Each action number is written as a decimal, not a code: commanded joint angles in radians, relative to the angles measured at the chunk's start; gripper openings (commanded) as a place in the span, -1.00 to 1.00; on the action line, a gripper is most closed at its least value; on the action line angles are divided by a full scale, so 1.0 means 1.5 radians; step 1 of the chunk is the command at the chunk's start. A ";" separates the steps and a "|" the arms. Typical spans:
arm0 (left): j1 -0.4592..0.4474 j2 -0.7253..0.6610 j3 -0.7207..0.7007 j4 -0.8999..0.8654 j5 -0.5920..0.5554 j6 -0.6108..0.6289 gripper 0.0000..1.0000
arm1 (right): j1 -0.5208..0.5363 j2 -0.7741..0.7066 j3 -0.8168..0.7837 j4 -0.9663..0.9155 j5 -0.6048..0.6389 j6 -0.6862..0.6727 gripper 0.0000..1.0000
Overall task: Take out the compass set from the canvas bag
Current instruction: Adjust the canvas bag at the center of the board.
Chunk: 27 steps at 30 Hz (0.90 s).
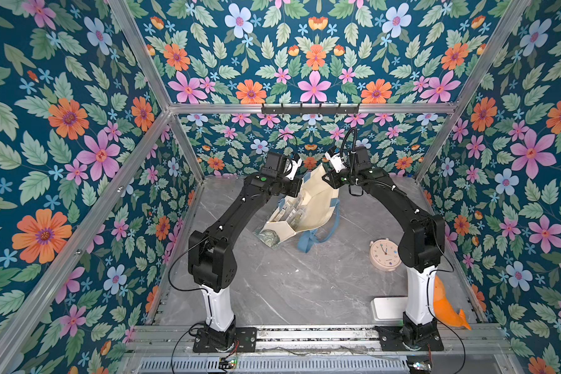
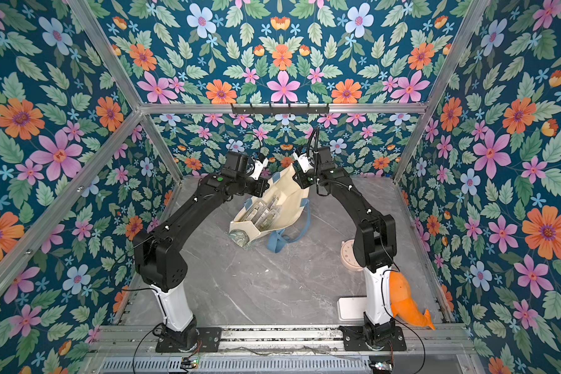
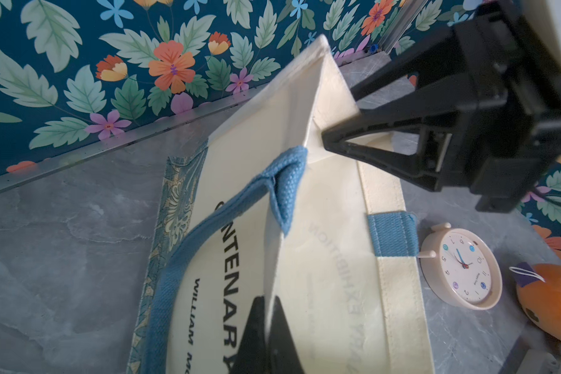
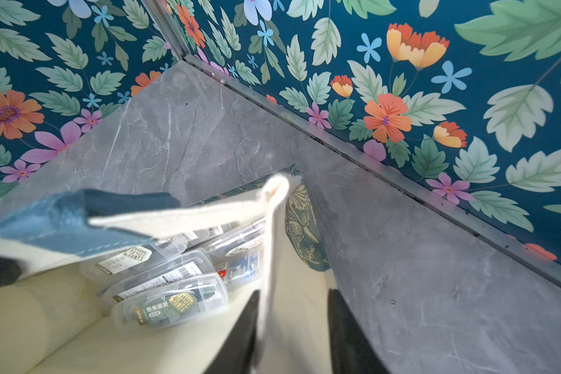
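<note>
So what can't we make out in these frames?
- Clear plastic cases in the cream canvas bag, right wrist view: labels blurred, blue strap covers some, count unclear.
- Flat white slab, in both top views: the right arm hides part.
- Orange plush toy, left wrist view: cut off by the frame edge.

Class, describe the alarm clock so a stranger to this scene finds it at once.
On the grey marble table, look beside the right arm. The alarm clock lies face up there: round, pale pink, white-dialled, unlike the orange plush toy nearby.
</note>
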 commanded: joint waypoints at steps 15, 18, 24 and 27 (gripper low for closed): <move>-0.006 -0.136 -0.169 -0.037 -0.156 0.017 0.35 | -0.001 -0.064 -0.099 0.067 -0.024 0.049 -0.93; -0.006 -0.138 -0.176 -0.055 -0.189 0.022 0.35 | -0.002 -0.069 -0.110 0.073 -0.027 0.052 -0.94; -0.007 -0.141 -0.177 -0.075 -0.215 0.032 0.29 | -0.001 -0.081 -0.133 0.084 -0.028 0.059 -0.95; -0.007 -0.138 -0.169 -0.078 -0.219 0.036 -0.03 | -0.002 -0.085 -0.137 0.086 -0.029 0.061 -0.96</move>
